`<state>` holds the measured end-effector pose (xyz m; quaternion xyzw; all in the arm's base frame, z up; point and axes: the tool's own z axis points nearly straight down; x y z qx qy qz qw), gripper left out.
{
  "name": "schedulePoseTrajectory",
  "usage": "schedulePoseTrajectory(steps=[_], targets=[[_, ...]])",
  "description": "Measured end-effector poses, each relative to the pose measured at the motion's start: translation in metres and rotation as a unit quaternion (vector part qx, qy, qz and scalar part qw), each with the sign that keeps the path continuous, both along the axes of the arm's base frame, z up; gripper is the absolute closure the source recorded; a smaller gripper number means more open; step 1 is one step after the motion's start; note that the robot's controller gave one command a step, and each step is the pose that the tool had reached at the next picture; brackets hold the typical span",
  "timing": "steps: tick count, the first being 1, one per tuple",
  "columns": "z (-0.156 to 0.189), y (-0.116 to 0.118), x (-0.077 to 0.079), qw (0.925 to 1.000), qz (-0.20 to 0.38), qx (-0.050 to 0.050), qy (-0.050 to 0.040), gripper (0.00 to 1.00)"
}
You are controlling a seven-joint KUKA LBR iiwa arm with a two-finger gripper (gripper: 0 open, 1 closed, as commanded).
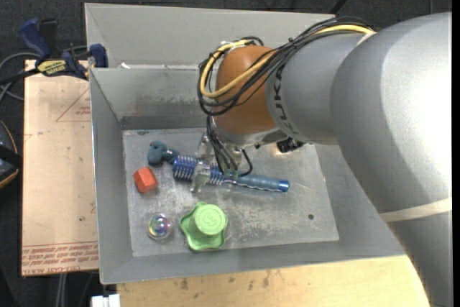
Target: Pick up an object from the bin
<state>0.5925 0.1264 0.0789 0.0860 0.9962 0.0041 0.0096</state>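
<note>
Bin (108,147): grey metal, sloped walls, a handful of loose things lying on the left half of the floor.

Arm (323,97) comes in from the right, with its orange wrist cover (241,90) above mid-floor. Gripper (215,172) is down low near the floor, directly over a blue brush (267,185). The brush lies flat and crosswise, its bristle head to the left and its thin handle running out to the right. The gripper sits about where head meets handle, likely the narrowest part to take hold of.

Whether the pincer is apart, together or clamped on the brush: cannot tell, since the wrist and cables hide it.

Neighbours:
- A blue-grey knob (158,152) is near the bristle end, up and left.
- An orange block (145,180) lies left of the bristles, apart from them.
- A green scalloped lid (205,226) sits just below the gripper, close by.
- A clear ball (159,227) lies beside the lid on its left.

Judgement: the brush is the likely pick. The lid crowds that side, so a straight lift looks safest.
</note>
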Motion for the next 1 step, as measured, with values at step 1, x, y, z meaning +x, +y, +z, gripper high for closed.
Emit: schedulePoseTrajectory(steps=[1], targets=[[0.0041,0.0,0.0016,1.0,0.0,-0.002,0.0067,1.0]])
